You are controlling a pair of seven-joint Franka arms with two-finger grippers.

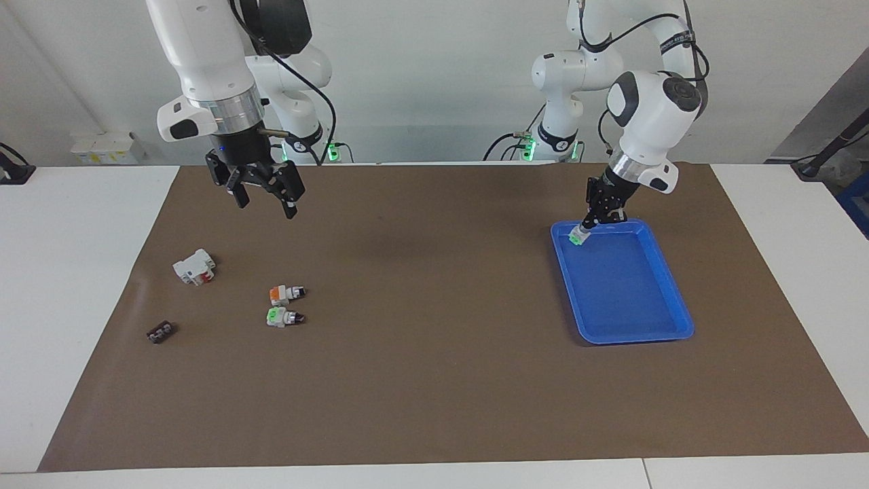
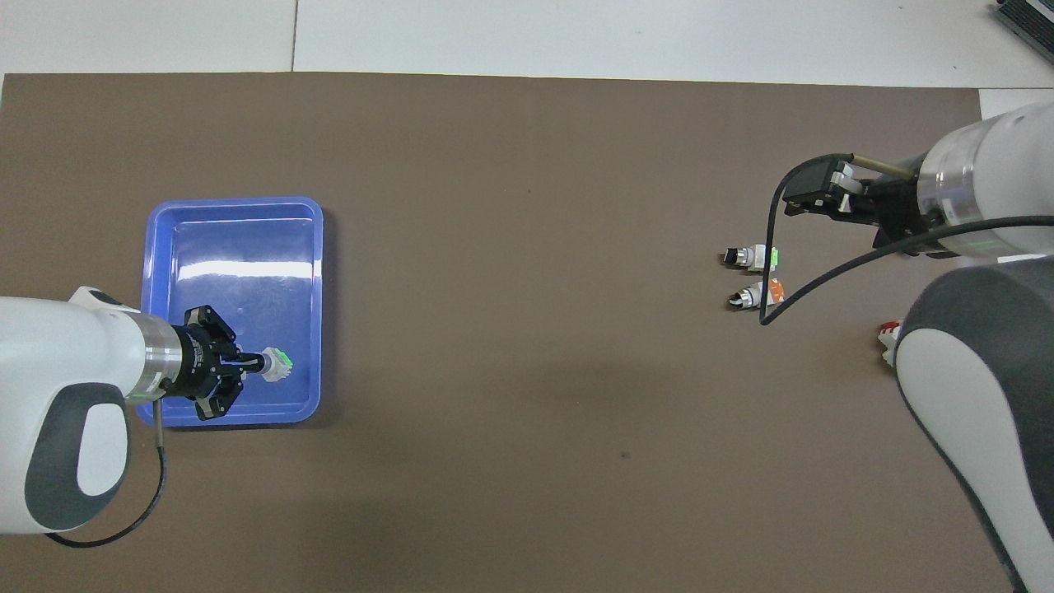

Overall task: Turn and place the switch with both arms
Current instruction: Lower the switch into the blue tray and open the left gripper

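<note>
My left gripper (image 1: 586,226) is shut on the black tip of a switch (image 1: 578,237) with a white-grey body and a green end. It holds the switch tilted, green end down, above the blue tray (image 1: 652,336) at the corner nearest the robots. The overhead view shows the same gripper (image 2: 252,363), switch (image 2: 277,365) and tray (image 2: 233,203). My right gripper (image 1: 266,202) is open and empty, raised over the mat at the right arm's end; it also shows in the overhead view (image 2: 811,194). Two more switches lie there: an orange-ended one (image 1: 285,293) (image 2: 756,295) and a green-ended one (image 1: 284,317) (image 2: 751,257).
A white block with a red part (image 1: 195,266) (image 2: 888,339) lies on the brown mat (image 1: 421,380) toward the right arm's end. A flat black piece (image 1: 161,332) lies farther from the robots than it.
</note>
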